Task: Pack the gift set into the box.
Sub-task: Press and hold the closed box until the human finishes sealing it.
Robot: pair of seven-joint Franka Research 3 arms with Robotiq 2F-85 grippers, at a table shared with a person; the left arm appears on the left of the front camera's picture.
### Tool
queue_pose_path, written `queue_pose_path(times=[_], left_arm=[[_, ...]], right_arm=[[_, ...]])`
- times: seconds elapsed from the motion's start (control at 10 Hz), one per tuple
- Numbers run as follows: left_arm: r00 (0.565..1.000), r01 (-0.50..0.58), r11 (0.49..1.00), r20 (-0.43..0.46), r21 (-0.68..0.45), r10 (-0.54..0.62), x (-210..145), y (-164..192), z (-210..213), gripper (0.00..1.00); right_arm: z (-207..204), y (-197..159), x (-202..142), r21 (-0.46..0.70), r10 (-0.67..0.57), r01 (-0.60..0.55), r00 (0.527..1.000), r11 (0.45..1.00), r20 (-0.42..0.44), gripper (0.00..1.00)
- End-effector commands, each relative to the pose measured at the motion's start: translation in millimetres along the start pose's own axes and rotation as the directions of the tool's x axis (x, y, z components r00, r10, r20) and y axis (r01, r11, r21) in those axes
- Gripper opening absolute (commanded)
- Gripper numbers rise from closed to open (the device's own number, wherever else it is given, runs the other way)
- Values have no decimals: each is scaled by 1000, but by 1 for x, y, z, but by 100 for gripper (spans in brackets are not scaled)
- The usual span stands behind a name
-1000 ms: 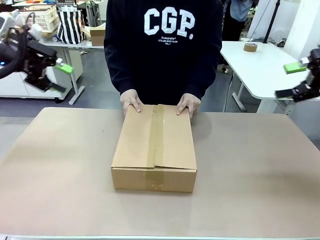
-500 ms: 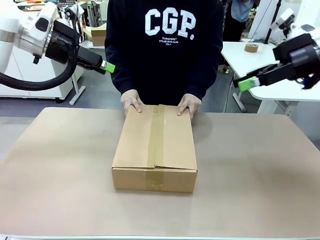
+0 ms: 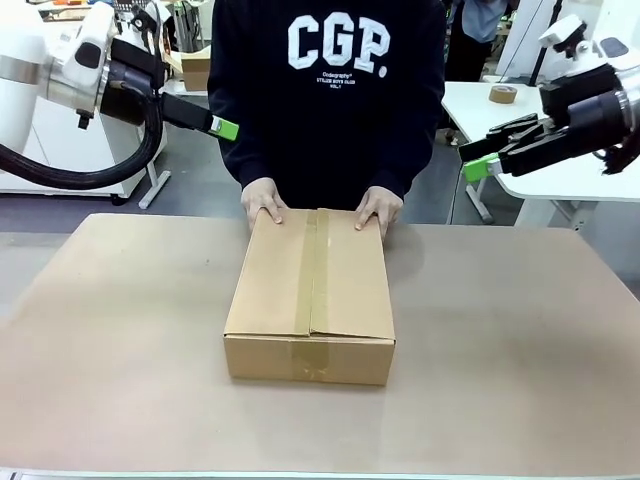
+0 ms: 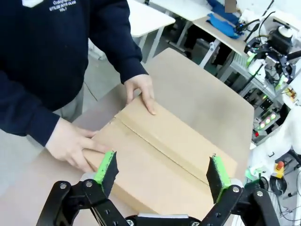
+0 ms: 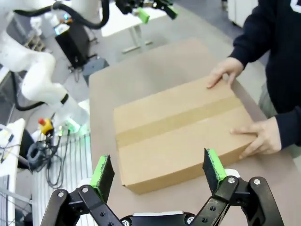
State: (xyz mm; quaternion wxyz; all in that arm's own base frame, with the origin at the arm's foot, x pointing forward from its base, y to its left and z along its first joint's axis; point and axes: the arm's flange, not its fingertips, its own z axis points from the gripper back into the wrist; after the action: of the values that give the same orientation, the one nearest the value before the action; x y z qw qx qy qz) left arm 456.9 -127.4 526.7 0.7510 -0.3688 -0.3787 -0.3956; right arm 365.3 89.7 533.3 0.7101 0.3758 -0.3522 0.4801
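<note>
Left hand (image 3: 224, 127), right hand (image 3: 476, 160) swung inward, both spread empty; box (image 3: 310, 290) taped shut.

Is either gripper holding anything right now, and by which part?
No. The left gripper and right gripper are open and empty; only the person's hands touch the box, at its far end.

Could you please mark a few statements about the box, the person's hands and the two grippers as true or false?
1. The box is shut, with tape along its top seam. True.
2. The left gripper grips the box. False: it is open and apart from the box.
3. Both of the person's hands rest on the box's far end. True.
4. The right gripper is shut. False: it is open.
</note>
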Motion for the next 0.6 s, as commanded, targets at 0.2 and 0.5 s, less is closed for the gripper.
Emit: queue_pose_path(times=[0.2, 0.5], left_arm=[[833, 547, 703, 375, -454, -407, -26, -17, -50, 100], [842, 538, 695, 348, -477, -413, -82, -27, -83, 100]], right_arm=[[-71, -32, 3, 102, 429, -442, 895, 891, 122, 100], [-142, -58, -39, 48, 476, -496, 854, 867, 211, 100]])
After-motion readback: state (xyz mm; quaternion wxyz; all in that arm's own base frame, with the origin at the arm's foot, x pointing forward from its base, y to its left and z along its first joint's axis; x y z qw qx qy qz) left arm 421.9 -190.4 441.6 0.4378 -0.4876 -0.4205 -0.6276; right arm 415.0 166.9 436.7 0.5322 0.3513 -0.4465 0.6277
